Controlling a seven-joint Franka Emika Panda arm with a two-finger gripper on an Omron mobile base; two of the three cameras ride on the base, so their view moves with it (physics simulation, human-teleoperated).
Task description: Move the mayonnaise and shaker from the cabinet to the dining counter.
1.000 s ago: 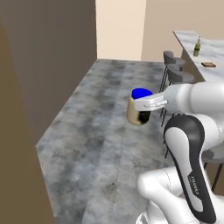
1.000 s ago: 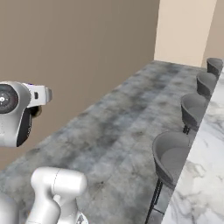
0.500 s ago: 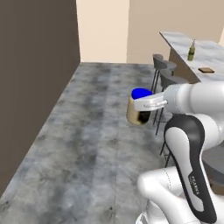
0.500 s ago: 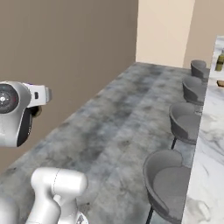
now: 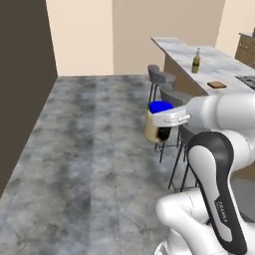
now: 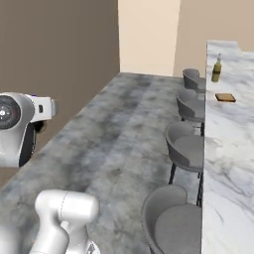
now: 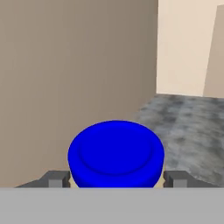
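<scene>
My gripper (image 5: 158, 124) is shut on the mayonnaise (image 5: 155, 122), a squat cream jar with a blue lid and dark label, held in the air above the grey floor. In the hand view its blue lid (image 7: 116, 153) sits between my two fingertips (image 7: 57, 179). The dining counter (image 5: 209, 62), a marble-topped island with a tan front, runs along the right; its top (image 6: 225, 149) stretches down the right base view. The shaker is out of view; the cabinet's edge just shows at the top right of the left base view.
Round grey stools (image 6: 186, 146) line the counter's near side, one stool (image 5: 160, 77) just beyond the jar. On the counter stand a tall olive-green bottle (image 5: 196, 61) and a small brown item (image 5: 217, 84). A dark wall (image 5: 22, 89) bounds the left.
The whole scene has shifted as the base turned: the counter and stools have swung further into view and the dark wall has slid left. The jar stays held in the gripper.
</scene>
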